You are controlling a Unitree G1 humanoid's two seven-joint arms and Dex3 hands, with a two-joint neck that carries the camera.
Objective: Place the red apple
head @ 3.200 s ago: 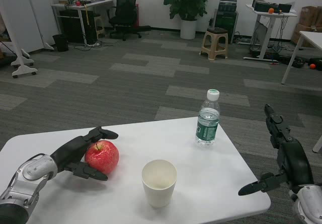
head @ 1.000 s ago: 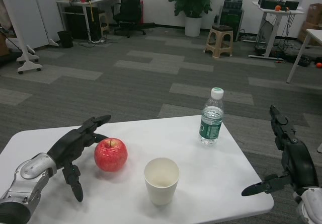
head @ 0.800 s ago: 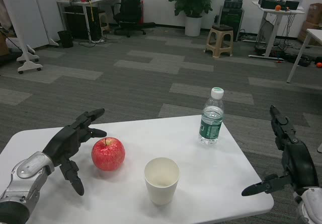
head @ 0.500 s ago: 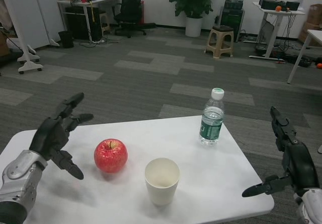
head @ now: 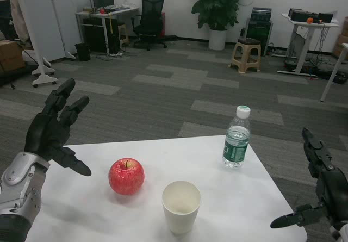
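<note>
left hand [head: 50, 130] lifted off, fingers spread | red apple [head: 126, 176] left on table [head: 239, 187]

On the white rectangular table [head: 98, 220] in the lower half of the frame there is one round red apple [head: 126, 176], one white paper cup [head: 181, 206] and one clear plastic water bottle with a white cap and green label [head: 236, 138]. Two black many-fingered hands show: the left hand [head: 53, 128] at the left edge and the right hand [head: 322, 187] at the lower right.
</note>
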